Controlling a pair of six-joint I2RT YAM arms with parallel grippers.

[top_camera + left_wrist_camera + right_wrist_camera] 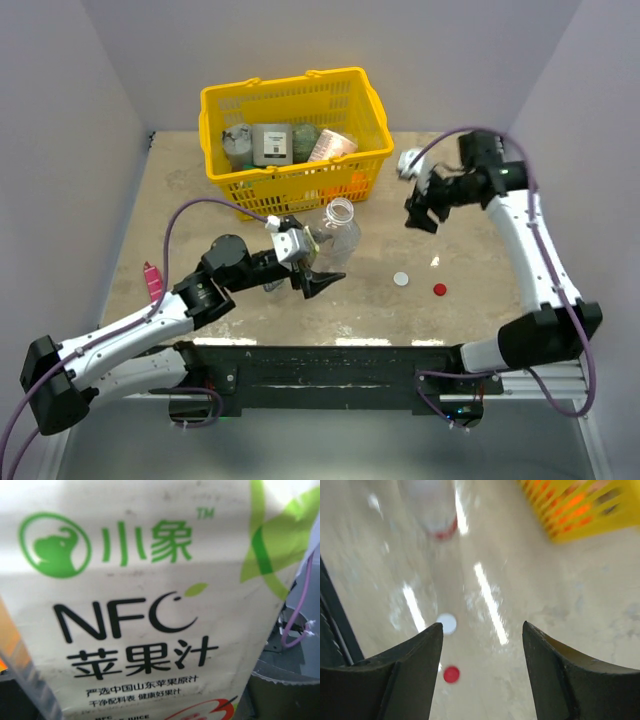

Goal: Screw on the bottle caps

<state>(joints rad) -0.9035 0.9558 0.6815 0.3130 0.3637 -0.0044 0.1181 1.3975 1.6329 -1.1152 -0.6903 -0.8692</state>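
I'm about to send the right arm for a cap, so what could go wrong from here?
The white cap and red cap lie close together, so the open, empty right gripper could knock one away while taking the other. The uncapped bottle sits right by the yellow basket, and the left gripper grips it. It might tip or spin under twisting.
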